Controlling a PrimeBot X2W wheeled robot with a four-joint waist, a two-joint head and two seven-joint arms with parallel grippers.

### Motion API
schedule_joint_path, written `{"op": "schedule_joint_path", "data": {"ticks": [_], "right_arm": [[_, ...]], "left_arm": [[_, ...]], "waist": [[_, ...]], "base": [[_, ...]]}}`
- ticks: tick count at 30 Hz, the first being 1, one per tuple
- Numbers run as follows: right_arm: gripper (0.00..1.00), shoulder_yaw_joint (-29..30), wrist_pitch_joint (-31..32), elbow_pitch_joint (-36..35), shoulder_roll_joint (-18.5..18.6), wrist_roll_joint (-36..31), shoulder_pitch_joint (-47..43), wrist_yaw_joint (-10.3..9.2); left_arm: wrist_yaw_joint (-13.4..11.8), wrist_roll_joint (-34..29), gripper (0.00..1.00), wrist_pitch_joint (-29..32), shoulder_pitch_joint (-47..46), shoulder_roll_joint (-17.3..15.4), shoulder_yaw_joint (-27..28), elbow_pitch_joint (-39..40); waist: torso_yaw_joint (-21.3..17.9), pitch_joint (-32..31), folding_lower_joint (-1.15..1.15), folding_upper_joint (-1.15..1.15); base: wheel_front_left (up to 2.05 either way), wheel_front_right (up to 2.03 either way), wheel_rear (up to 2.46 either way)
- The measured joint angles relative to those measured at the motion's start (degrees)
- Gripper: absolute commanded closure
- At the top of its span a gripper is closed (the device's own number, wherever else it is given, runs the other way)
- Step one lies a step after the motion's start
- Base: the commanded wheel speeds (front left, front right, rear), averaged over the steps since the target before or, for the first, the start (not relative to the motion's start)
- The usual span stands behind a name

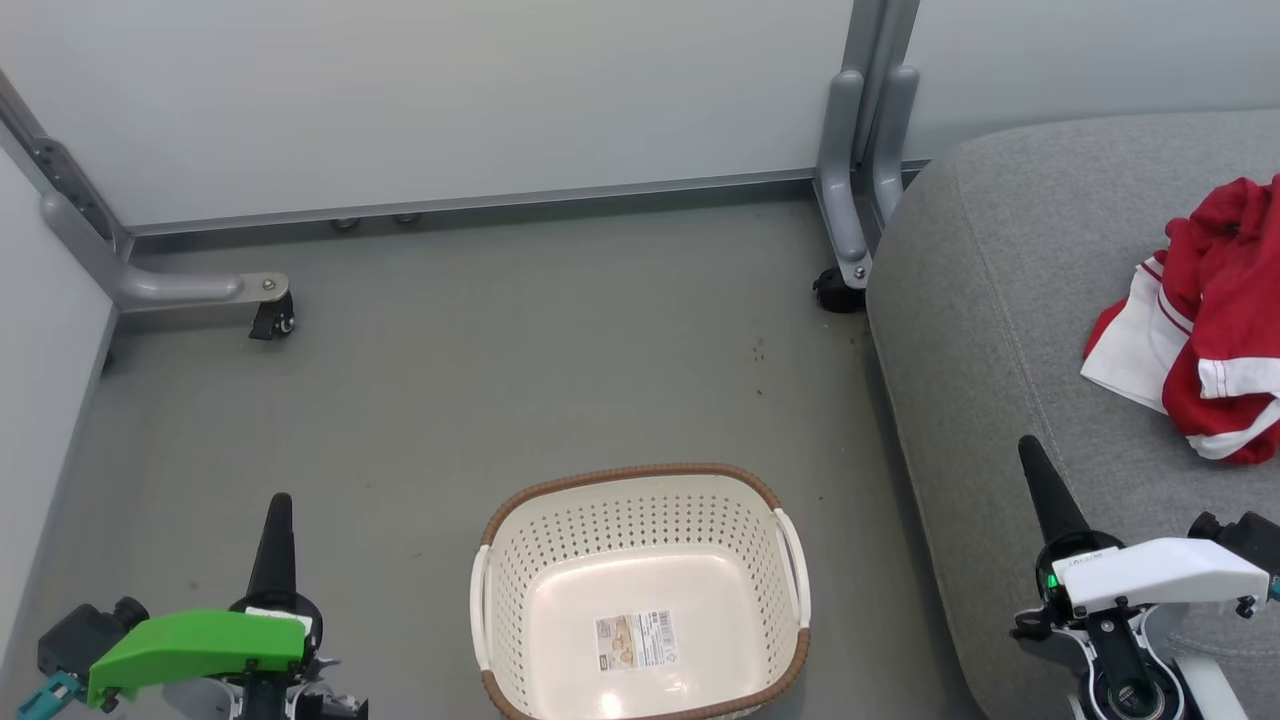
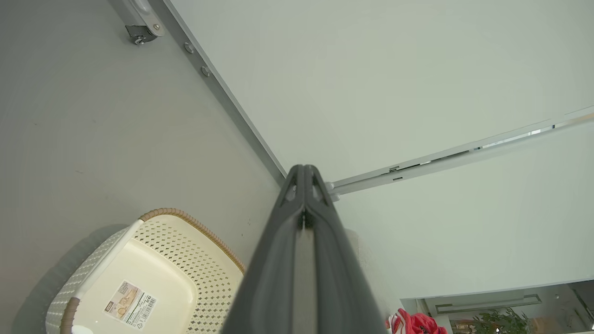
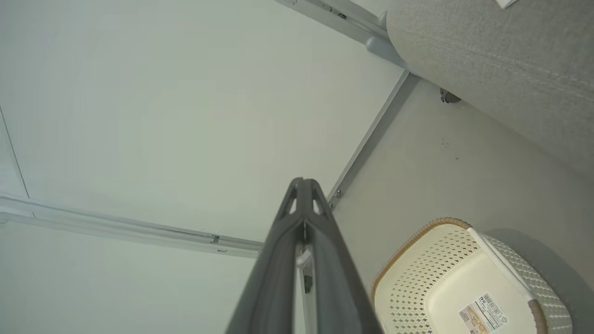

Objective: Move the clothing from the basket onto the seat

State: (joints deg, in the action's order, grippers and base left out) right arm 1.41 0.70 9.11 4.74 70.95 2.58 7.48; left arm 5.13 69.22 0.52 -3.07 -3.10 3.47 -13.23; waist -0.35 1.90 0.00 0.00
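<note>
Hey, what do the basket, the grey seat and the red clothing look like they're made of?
The basket looks like moulded cream plastic, slightly glossy, with punched holes; its brown rim mimics weave. The seat looks like matte grey woven upholstery with stitched seams. The clothing is soft red fabric with white trim, crumpled in folds; the fibre can't be told.

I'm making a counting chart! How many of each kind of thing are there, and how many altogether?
basket: 1
seat: 1
red clothing heap: 1
grippers: 2, left gripper and right gripper, both shut
Total: 5
</note>
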Motion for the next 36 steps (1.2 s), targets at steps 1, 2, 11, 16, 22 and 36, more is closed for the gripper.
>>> {"op": "schedule_joint_path", "data": {"ticks": [1,2,11,16,22,36], "right_arm": [[1.00,0.03,0.05,0.13,0.00,0.59,0.02,0.00],[1.00,0.08,0.23,0.23,0.00,1.07,0.03,0.00],[1.00,0.62,0.82,1.21,0.00,5.86,0.65,0.00],[1.00,0.92,1.29,1.71,-0.01,8.34,1.17,0.00],[1.00,1.22,1.75,2.31,-0.02,11.12,1.32,0.00],[1.00,1.90,2.76,3.54,-0.10,17.05,2.36,0.00]], "left_arm": [[0.05,0.49,1.00,0.20,-0.04,0.01,0.05,-0.01],[0.21,1.02,1.00,0.27,-0.08,0.01,0.10,-0.02],[0.60,5.80,1.00,1.47,-0.75,0.08,0.65,-0.15],[0.92,8.14,1.00,2.11,-1.05,0.10,1.07,-0.21],[1.01,10.87,1.00,2.96,-1.20,0.12,1.52,-0.32],[1.69,16.80,1.00,4.46,-2.03,0.16,2.20,-0.55]], "waist": [[0.01,-0.04,0.00,0.00],[0.01,-0.06,0.00,0.00],[0.07,-0.37,0.00,0.00],[0.11,-0.54,0.00,0.00],[0.14,-0.74,0.00,0.00],[0.24,-1.20,0.00,0.00]], "base": [[0.00,0.00,0.00],[0.00,0.00,0.00],[0.00,0.00,0.00],[0.00,0.00,0.00],[0.00,0.00,0.00],[0.00,0.00,0.00]]}}
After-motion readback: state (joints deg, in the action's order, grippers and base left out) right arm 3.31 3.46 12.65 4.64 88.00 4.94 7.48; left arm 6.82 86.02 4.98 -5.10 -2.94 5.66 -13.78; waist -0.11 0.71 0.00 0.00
